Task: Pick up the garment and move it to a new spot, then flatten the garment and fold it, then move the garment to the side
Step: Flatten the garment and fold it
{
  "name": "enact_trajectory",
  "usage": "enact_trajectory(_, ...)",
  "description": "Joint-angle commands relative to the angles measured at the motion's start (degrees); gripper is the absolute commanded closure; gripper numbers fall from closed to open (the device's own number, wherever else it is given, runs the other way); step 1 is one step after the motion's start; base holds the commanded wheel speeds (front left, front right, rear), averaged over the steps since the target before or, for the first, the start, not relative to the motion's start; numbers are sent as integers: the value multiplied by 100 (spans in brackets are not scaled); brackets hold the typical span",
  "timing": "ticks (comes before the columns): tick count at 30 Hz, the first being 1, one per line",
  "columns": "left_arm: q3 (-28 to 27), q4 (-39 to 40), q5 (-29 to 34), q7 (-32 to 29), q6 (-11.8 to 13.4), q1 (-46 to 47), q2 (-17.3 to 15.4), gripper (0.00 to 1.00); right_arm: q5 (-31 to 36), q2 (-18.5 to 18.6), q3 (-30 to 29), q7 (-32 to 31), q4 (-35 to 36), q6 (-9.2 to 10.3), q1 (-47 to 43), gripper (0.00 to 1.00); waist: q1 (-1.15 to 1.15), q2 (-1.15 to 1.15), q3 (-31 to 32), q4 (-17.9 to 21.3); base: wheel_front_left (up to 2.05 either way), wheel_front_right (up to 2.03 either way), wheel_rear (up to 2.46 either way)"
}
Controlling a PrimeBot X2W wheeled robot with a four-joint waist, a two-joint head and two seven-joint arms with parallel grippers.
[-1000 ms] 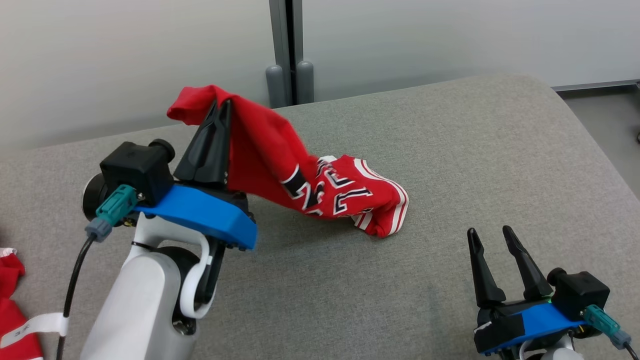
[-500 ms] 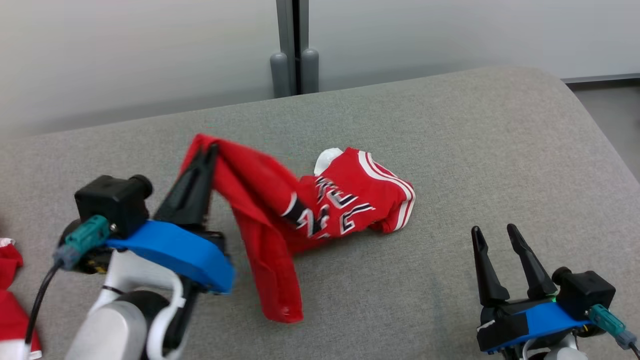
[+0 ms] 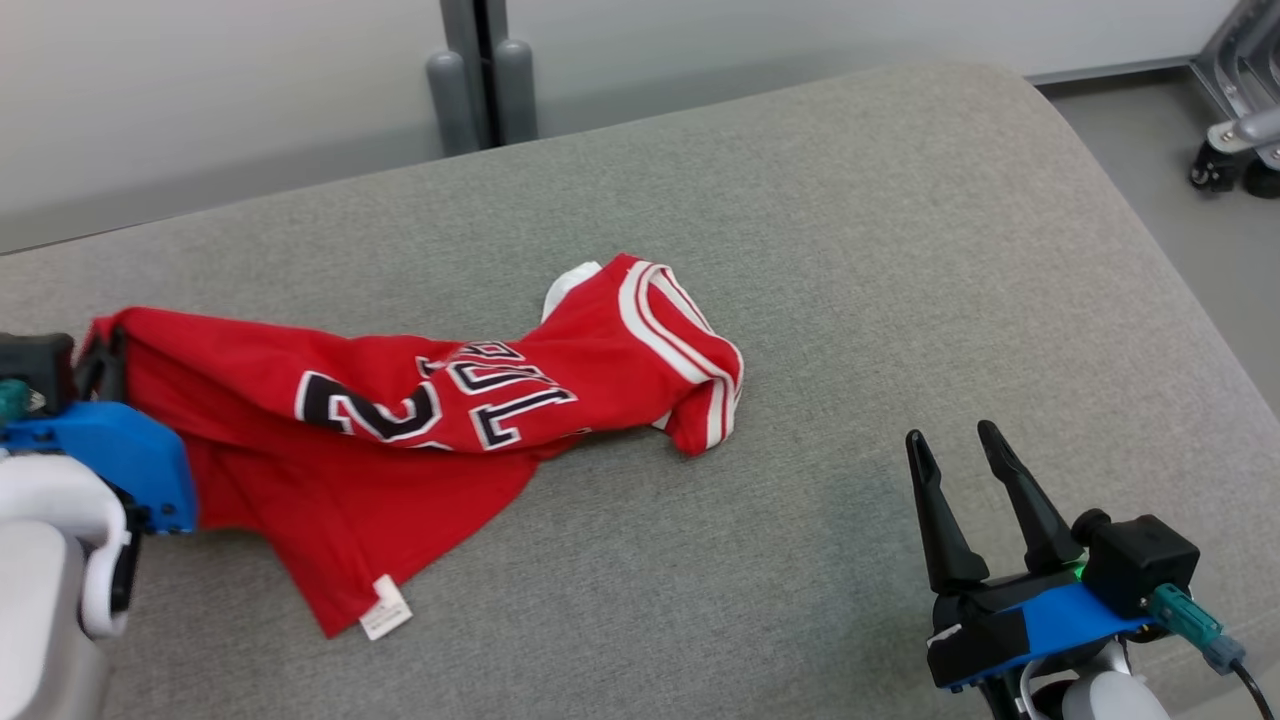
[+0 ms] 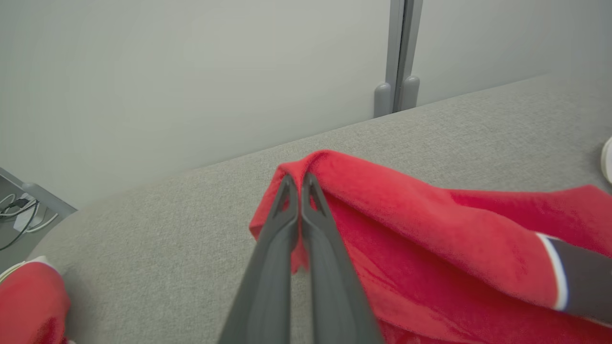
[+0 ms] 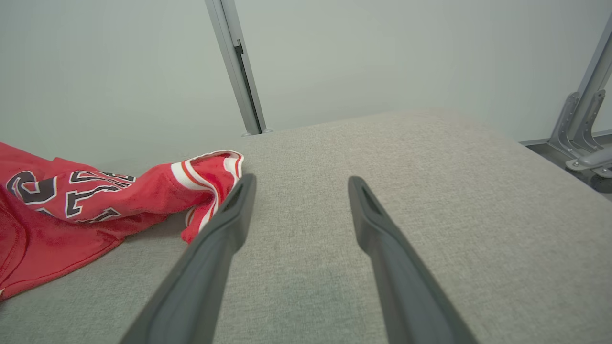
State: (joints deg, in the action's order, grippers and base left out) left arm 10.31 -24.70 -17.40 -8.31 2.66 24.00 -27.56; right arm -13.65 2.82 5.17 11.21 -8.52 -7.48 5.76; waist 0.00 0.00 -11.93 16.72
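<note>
The garment [image 3: 420, 420] is a red jersey with white stripes and black-and-white lettering. It lies stretched out across the left half of the grey padded surface [image 3: 900, 250], with a white label at its near corner. At the far left, my left gripper [image 3: 105, 345] is shut on the garment's left edge. The left wrist view shows its fingertips [image 4: 287, 184] pinching a fold of the red cloth [image 4: 430, 229]. My right gripper [image 3: 948, 434] stands open near the front right, away from the garment. In the right wrist view it [image 5: 301, 180] holds nothing, and the striped sleeve end [image 5: 205, 177] lies just left of it.
Another red cloth [image 4: 28, 306] lies at the left end of the surface. A grey post [image 3: 480, 60] stands against the wall behind. A metal frame on wheels [image 3: 1235, 140] stands on the floor past the surface's rounded right edge.
My left gripper has come down and gone left with the garment's edge, drawing the raised cloth out flatter over the surface. The head camera has shifted. My right gripper stays open in place.
</note>
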Motion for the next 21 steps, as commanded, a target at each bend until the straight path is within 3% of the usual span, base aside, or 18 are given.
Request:
enact_trajectory(1, -24, -33, 16, 36, 10, 98, -50, 100, -9, 13, 1, 10, 22, -3, 34, 0, 0, 0, -63, 71, 0, 0, 0)
enact_trajectory(5, -71, -493, 74, 485, -38, 454, -139, 100, -50, 13, 51, 18, 22, -3, 28, 0, 0, 0, -97, 148, 0, 0, 0)
enact_trajectory(6, -81, -575, 24, 577, -83, 503, -110, 58, -57, 12, 59, 16, 20, -3, 39, 0, 0, 0, -101, 152, 0, 0, 0)
enact_trajectory(7, -84, -663, -45, 638, -160, 551, -69, 0, -68, 12, 63, 12, 20, -3, 55, 0, 0, 0, -104, 152, 0, 0, 0)
enact_trajectory(15, 11, -883, -281, 1198, -394, 628, 344, 0, -104, 12, -32, 57, -18, -3, 100, 0, 0, 0, -39, -156, 0, 0, 0)
enact_trajectory(21, 86, -729, -424, 1573, -365, 234, 753, 0, -71, 15, -111, 44, -77, -3, 35, 0, 0, 0, 203, -485, 0, 0, 0)
